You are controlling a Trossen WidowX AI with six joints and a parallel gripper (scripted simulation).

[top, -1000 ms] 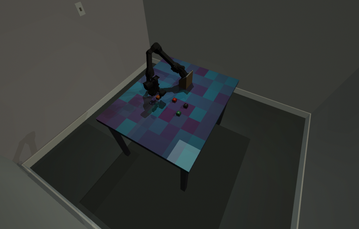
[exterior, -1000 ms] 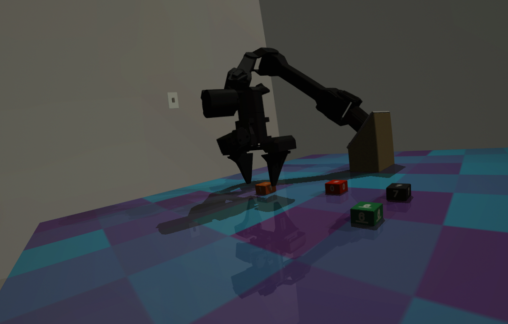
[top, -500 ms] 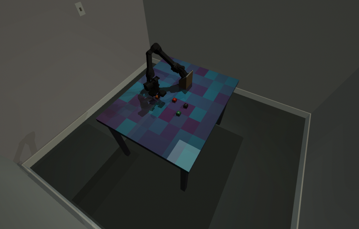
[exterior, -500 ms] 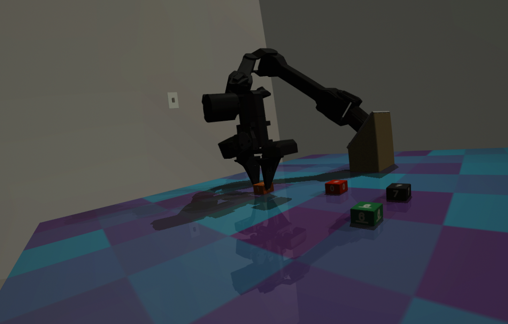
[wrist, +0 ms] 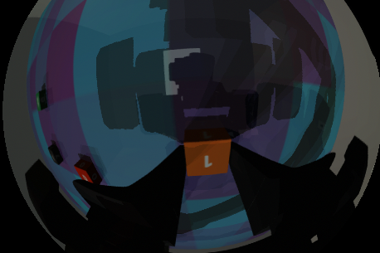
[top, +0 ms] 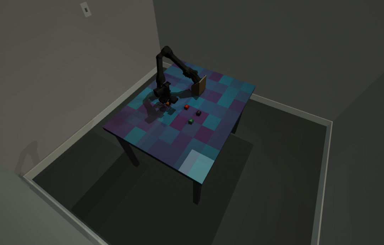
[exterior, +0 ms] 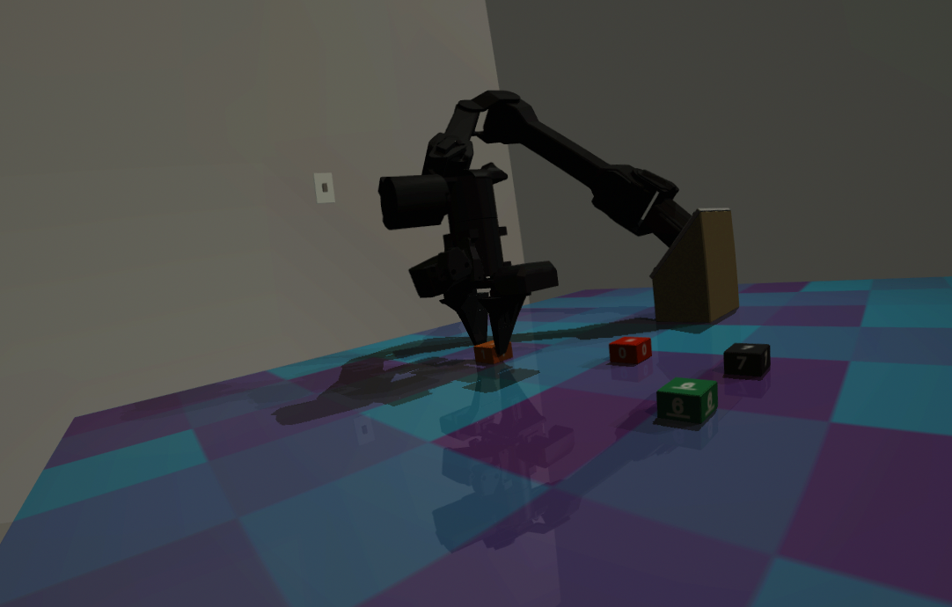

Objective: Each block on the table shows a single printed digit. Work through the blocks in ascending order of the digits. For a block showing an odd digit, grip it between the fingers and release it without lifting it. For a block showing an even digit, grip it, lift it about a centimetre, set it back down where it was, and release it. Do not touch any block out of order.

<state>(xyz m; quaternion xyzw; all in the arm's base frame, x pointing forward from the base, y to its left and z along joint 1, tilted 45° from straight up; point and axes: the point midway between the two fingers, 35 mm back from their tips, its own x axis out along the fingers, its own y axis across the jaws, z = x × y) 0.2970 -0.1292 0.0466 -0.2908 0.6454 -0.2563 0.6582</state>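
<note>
An orange block [top: 167, 103] [exterior: 486, 354] [wrist: 207, 162] shows the digit 1 and sits on the table. My gripper [exterior: 489, 348] [wrist: 206, 148] points down and is shut on it, with one finger against each side. A red block [top: 186, 107] [exterior: 629, 351] [wrist: 85, 170] shows 0, and its lower part is hidden by a finger in the wrist view. A black block [top: 198, 113] [exterior: 746, 361] [wrist: 56, 153] shows 7. A green block [top: 190, 121] [exterior: 685, 401] [wrist: 41, 99] shows 6 and is nearest the exterior camera.
The arm's wedge-shaped base mount [top: 200, 86] [exterior: 719, 267] stands behind the blocks. The table [top: 169, 134] [exterior: 359, 512] has a patchwork of blue, teal and purple squares. The arm's shadow falls across it around the orange block.
</note>
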